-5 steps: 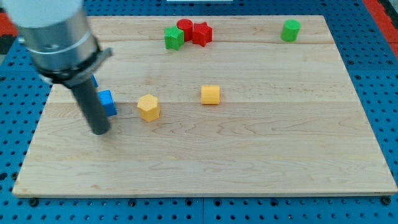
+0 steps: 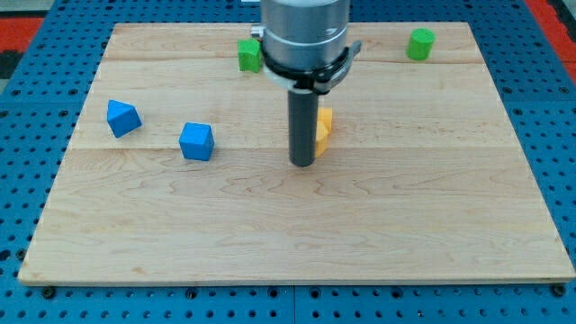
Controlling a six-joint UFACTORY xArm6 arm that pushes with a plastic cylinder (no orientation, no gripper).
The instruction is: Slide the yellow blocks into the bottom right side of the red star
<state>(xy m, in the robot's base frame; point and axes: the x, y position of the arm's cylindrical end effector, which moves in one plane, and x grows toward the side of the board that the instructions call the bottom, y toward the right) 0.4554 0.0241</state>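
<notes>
My tip [image 2: 302, 164] rests on the board near its middle. Just to its right, partly hidden behind the rod, yellow block pieces [image 2: 323, 129] show, one above the other; I cannot tell whether both yellow blocks are there or whether they touch the rod. The red star is hidden behind the arm's body at the view's top. A green block [image 2: 249, 55] shows at the arm's left edge near the top.
A blue triangular block [image 2: 122, 118] lies at the view's left. A blue cube [image 2: 196, 141] lies to its right. A green cylinder [image 2: 419, 43] stands at the top right. The wooden board [image 2: 405, 225] sits on a blue pegboard.
The arm has moved from the view's left to the middle. The left yellow block has gone from its place towards the other yellow block. The blue blocks are now uncovered; the red blocks are hidden.
</notes>
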